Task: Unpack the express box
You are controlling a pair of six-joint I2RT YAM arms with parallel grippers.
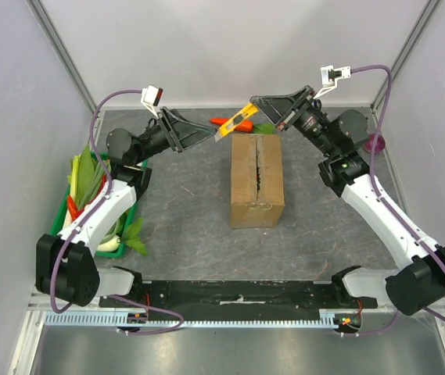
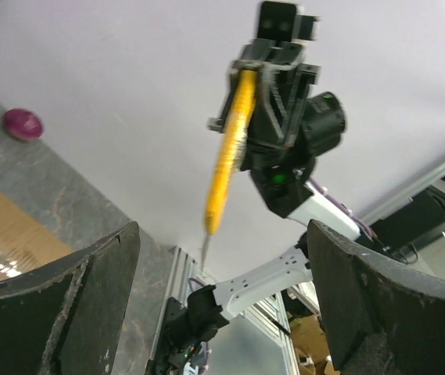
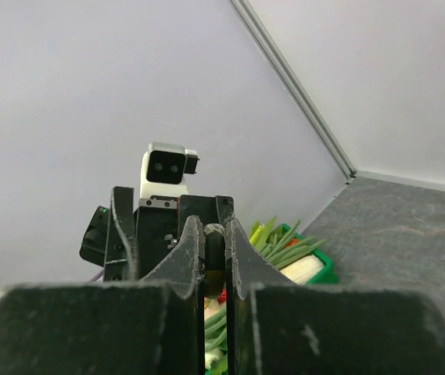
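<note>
- Top: box (image 1: 257, 180) at counter (image 1: 183, 234) centre, flaps shut. Right tool (image 1: 255, 103) clamps knife (image 1: 236, 121) over box's 12 o'clock edge. Left tool (image 1: 210, 133) wide, empty, near blade. Likely step: left tool closes on the knife, then right tool lets go. Bare counter at 3 and 6 o'clock; tray (image 1: 130, 209) at 9.
- Left wrist: left tool (image 2: 222, 230) wide; knife (image 2: 226, 156) hangs in right tool (image 2: 265, 66).
- Right wrist: right tool (image 3: 214, 234) narrow on knife.

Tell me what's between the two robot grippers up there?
A yellow utility knife. The right gripper has its jaws shut on the handle, and the blade end points at the left gripper, jaws wide open. The top view shows it best.
</note>
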